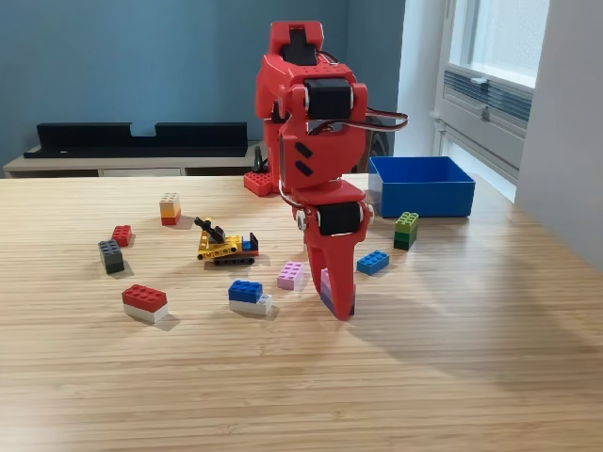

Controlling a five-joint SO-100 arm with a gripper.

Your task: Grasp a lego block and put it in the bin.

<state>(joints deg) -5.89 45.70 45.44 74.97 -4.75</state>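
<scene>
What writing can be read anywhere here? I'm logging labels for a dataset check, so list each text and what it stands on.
None can be read. The red arm, the blue bin, the lego blocks such as the red and white one, and the yellow toy vehicle show no legible words, numbers or brand marks in the exterior view.

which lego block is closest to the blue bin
The green block, a light-green-over-dark-green stack just in front of the bin; all other blocks lie farther off.
</scene>
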